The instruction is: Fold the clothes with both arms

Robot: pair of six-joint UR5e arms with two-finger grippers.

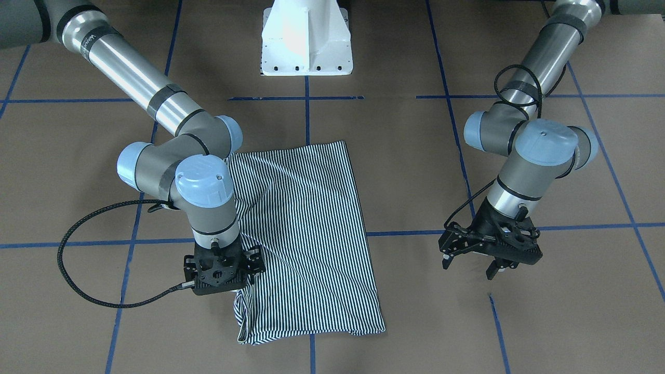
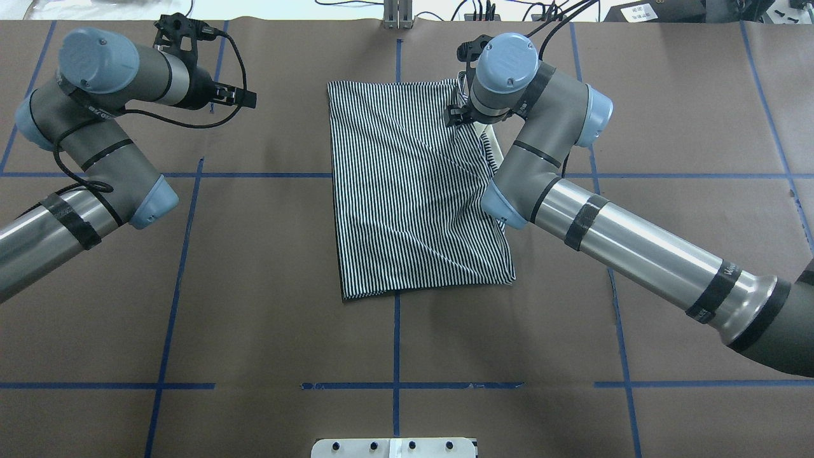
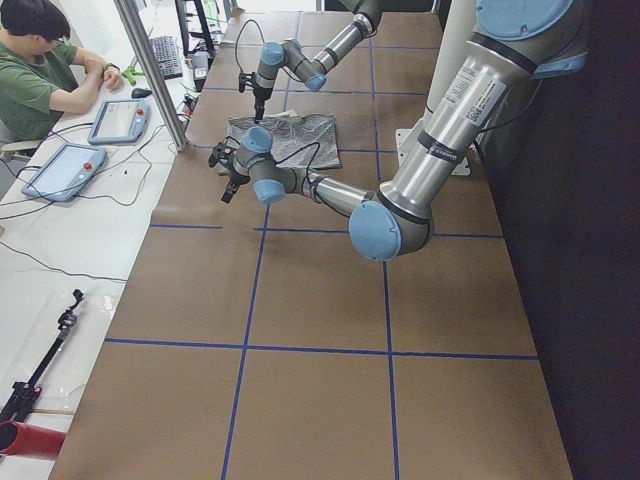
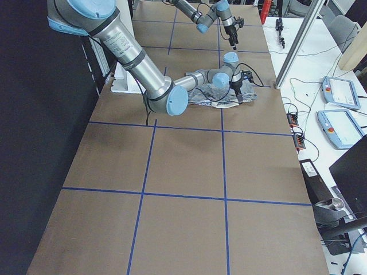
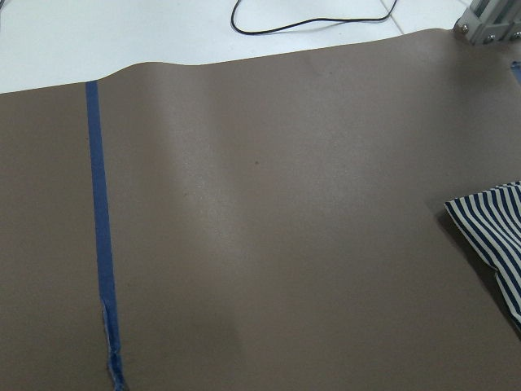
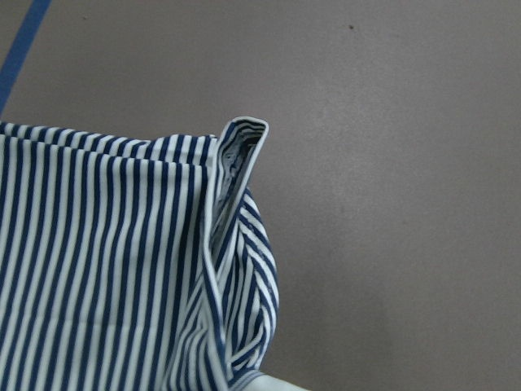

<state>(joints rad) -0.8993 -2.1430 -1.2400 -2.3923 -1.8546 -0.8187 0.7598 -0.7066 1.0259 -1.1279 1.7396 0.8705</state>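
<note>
Shirt (image 1: 311,228) flat — right gripper (image 1: 224,272) at its edge, left gripper (image 1: 467,267) well apart

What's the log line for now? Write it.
shirt: folded | left gripper: open, off shirt | right gripper: at shirt edge, closure hidden

This looks like a robotics lab. A wide surface (image 2: 267,299) is papered in brown and gridded with blue tape (image 2: 172,286), and a left arm (image 2: 82,159) and a right arm (image 2: 636,248) reach across it. Alongside, a white bench (image 3: 60,250) holds teach pendants (image 3: 62,170), a keyboard (image 3: 165,55) and loose cables. A person (image 3: 40,75) sits there, beside aluminium framing (image 3: 150,75).
</note>
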